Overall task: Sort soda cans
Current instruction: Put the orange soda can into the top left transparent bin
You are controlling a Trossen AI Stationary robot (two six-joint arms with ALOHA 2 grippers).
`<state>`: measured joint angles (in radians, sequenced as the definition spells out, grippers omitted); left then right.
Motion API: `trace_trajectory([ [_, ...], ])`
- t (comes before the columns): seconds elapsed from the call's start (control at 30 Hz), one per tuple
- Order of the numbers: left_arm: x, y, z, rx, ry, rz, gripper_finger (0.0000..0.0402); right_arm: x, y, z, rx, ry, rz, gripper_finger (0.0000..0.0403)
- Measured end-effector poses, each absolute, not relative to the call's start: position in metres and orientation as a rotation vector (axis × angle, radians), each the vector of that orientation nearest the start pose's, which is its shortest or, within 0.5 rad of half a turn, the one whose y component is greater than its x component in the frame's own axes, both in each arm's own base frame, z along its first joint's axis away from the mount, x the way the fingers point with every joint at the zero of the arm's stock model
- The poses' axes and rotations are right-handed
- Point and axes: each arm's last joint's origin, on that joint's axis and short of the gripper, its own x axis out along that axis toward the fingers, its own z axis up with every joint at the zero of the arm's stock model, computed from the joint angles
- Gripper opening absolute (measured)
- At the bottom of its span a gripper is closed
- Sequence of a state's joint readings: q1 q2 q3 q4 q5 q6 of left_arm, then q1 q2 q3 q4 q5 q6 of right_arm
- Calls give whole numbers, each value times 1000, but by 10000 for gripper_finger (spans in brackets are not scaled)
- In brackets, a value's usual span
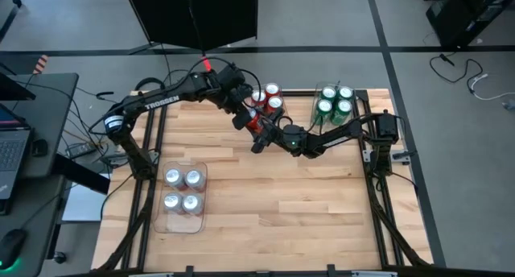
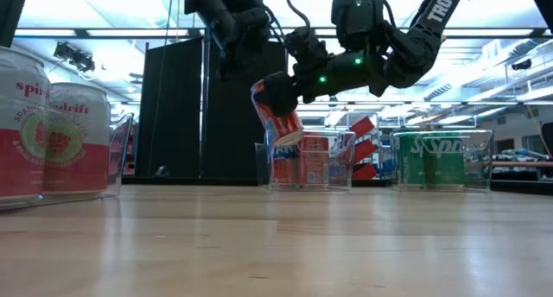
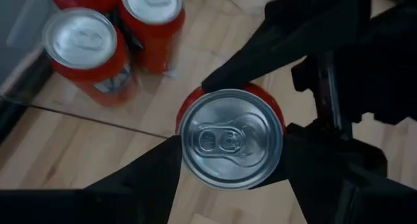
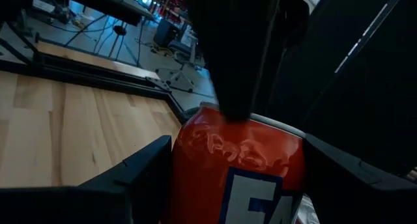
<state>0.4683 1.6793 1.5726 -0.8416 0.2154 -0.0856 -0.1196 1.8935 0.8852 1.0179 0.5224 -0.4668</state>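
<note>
midair, red can (image 2: 278, 112) in right gripper (image 2: 289, 88)

The table (image 1: 273, 204) is pale wood in planks, smooth with a soft sheen — the low view shows light reflected off it; the held red can (image 3: 229, 136) is metal, its top brushed silver and bright, its painted side (image 4: 241, 165) glossy enough to carry highlights; the other red cans (image 3: 88, 51) have the same shiny lids; the silver cans (image 1: 183, 190) and green cans (image 1: 334, 101) look metallic too; the bins (image 2: 311, 159) are clear plastic, smooth and glassy; the grippers' fingers (image 3: 273, 48) are black and matt — plastic or metal, hard to tell; the table frame (image 1: 149, 160) is dark metal bar, dull.
</note>
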Motion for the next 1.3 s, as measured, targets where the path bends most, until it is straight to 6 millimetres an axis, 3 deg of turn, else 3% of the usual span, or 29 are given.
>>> trace_trajectory([
  [0.37,319,157,320,-421,918,274,264,374,-59,179,-447,143,-626,287],
  [0.77,325,160,305,-435,984,253,264,373,-59,173,-457,190,-619,287],
  [1.3,319,162,332,-388,987,272,262,374,-59,178,-447,156,-623,288],
])
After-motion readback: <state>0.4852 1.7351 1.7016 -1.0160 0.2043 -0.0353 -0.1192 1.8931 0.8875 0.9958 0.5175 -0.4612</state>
